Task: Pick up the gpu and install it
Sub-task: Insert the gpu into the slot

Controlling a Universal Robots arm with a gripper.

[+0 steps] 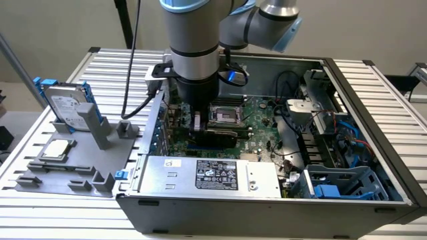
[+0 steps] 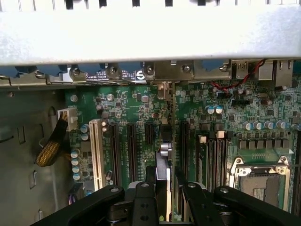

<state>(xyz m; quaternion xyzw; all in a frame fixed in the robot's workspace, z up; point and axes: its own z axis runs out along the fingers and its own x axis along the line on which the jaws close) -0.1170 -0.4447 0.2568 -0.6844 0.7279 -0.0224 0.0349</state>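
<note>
The gpu (image 2: 163,155) shows edge-on in the wrist view, a thin card standing upright over the black expansion slots of the green motherboard (image 2: 141,108). Its far end reaches toward the case's rear wall (image 2: 150,37). My gripper (image 2: 164,178) is shut on the gpu, with one black finger on each face. In the exterior view the gripper (image 1: 200,124) is down inside the open computer case (image 1: 267,210). The gpu's black cooler (image 1: 223,136) lies just in front of the CPU socket (image 1: 225,114). Whether the card is seated in a slot I cannot tell.
A silver hard drive with blue rails (image 1: 67,102) and a square CPU chip (image 1: 56,148) rest on a grey holder (image 1: 73,175) at the exterior view's left. The power supply (image 1: 213,175), a blue drive cage (image 1: 340,187) and cables (image 1: 320,130) crowd the case. A white slot (image 2: 97,150) flanks the black ones.
</note>
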